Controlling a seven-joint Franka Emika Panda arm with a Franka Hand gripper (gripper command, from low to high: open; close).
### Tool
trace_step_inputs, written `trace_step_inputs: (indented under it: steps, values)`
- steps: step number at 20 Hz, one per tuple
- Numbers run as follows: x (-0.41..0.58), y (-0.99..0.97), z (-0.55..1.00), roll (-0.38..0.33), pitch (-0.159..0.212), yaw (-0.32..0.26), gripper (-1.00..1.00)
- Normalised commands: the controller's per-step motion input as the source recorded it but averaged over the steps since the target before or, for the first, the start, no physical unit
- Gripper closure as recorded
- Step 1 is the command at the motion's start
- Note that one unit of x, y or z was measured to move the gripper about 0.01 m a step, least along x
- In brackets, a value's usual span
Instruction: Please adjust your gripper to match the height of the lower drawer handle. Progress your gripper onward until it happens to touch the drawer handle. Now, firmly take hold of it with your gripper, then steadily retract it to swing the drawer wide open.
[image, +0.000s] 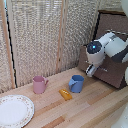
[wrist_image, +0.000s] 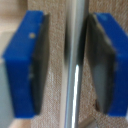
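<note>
The claw (wrist_image: 68, 62) stands with its two blue pads apart, one (wrist_image: 27, 62) on each side of the drawer handle (wrist_image: 75, 65), whose silvery bar runs straight through the gap from the top of the wrist frame to the bottom. The pads look narrowly spread rather than wide, and neither appears to press on the metal now; the bar sits nearer the right-hand pad in that frame. The bar's long axis lies across the closing line of the pads, so a squeeze should catch it squarely.

In the exterior view the claw (image: 90, 70) sits at centre right of the frame, pushed up against the dark brown drawer (image: 111, 75), with the white arm (image: 107, 49) reaching in from the right edge. The handle itself is partly hidden there behind the claw.

By this reading the approach looks complete and the claw is now opening.

On the wooden surface (image: 95, 107) stand a pink mug (image: 39, 84) and a blue mug (image: 76, 83), well apart from the claw.
</note>
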Motion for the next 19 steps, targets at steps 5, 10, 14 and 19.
trace_step_inputs:
  steps: [5, 10, 14, 19]
  values:
    - [0.088, 0.07, 0.11, 0.011, -0.007, -0.032, -1.0]
    - [0.003, 0.12, 0.43, 0.089, -0.054, -0.107, -1.0]
    - [0.0, 0.19, 0.59, 0.138, -0.103, -0.156, -1.0]
    - [0.13, 0.16, 0.34, 0.111, -0.052, -0.158, -1.0]
